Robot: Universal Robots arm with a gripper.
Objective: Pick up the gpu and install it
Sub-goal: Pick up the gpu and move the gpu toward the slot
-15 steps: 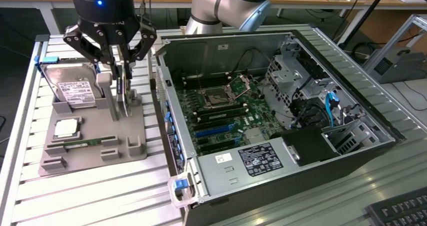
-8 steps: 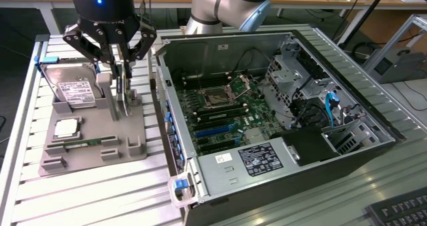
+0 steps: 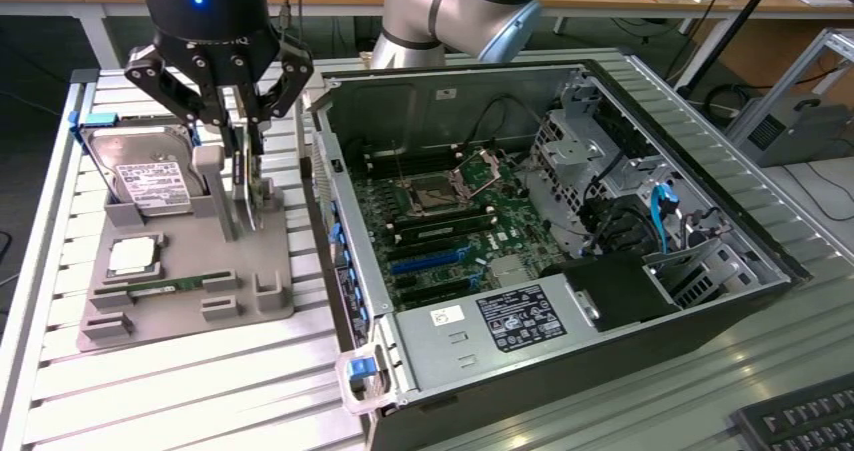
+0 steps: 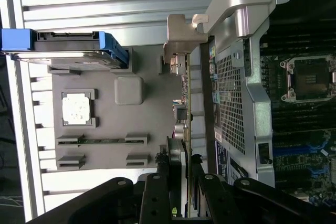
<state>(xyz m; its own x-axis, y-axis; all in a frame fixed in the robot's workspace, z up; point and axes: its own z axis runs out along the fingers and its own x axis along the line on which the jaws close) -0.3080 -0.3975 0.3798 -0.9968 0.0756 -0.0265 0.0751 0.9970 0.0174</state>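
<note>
The gpu (image 3: 242, 203) is a thin dark card standing on edge over the grey holder tray (image 3: 180, 246), at the exterior view's left. My gripper (image 3: 238, 136) comes down from above and is shut on the card's upper edge. The card's lower edge is at or just above the tray; I cannot tell which. In the wrist view the gpu (image 4: 185, 103) runs edge-on away from my gripper (image 4: 182, 163), with its silvery bracket (image 4: 178, 40) at the far end, close beside the case wall (image 4: 231, 77).
The tray also holds a silver hard drive (image 3: 147, 176) in a blue frame, a CPU (image 3: 134, 256) and a green memory stick (image 3: 167, 284). The open computer case (image 3: 747, 241) lies to the exterior view's right, its motherboard with blue slots (image 3: 434, 261) exposed.
</note>
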